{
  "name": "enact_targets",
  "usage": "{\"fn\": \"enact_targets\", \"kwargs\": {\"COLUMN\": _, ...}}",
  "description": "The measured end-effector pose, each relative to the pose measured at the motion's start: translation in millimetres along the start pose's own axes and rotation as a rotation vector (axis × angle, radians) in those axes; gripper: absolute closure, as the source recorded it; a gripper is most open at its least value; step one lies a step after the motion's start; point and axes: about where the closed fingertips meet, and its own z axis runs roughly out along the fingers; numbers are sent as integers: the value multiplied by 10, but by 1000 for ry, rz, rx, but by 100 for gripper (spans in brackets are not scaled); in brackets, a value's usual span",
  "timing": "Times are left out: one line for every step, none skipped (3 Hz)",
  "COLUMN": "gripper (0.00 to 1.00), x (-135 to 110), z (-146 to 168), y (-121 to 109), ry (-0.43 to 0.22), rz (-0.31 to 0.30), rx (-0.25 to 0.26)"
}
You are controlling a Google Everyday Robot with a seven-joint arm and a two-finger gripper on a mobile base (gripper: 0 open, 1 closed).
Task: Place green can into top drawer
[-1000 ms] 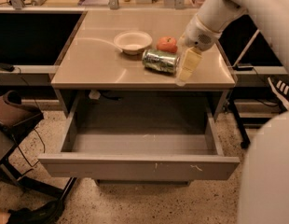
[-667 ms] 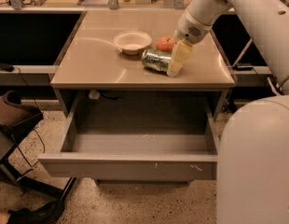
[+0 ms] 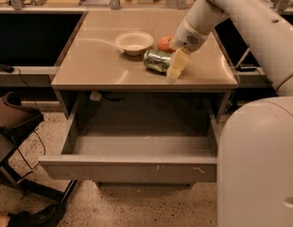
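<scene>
The green can lies on its side on the tabletop, in front of a red apple and to the right of a white bowl. My gripper hangs from the white arm just to the right of the can, close to its end, near the table's front edge. I cannot tell whether it touches the can. The top drawer stands pulled out below the tabletop, its inside bare and its front panel scratched.
The robot's white body fills the lower right, beside the drawer's right end. A dark chair stands at the left. Black desks flank the table on both sides, and cluttered shelves run along the back.
My gripper has moved left along the table's front edge, closing in on the can's right end. The can, apple, bowl and drawer have not moved.
</scene>
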Motion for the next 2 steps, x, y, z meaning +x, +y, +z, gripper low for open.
{"fn": "enact_targets", "kwargs": {"gripper": 0, "x": -49, "z": 323, "y": 22, "ry": -6, "rz": -7, "rx": -64}}
{"fn": "enact_targets", "kwargs": {"gripper": 19, "x": -46, "z": 334, "y": 19, "ry": -6, "rz": -6, "rx": -65}}
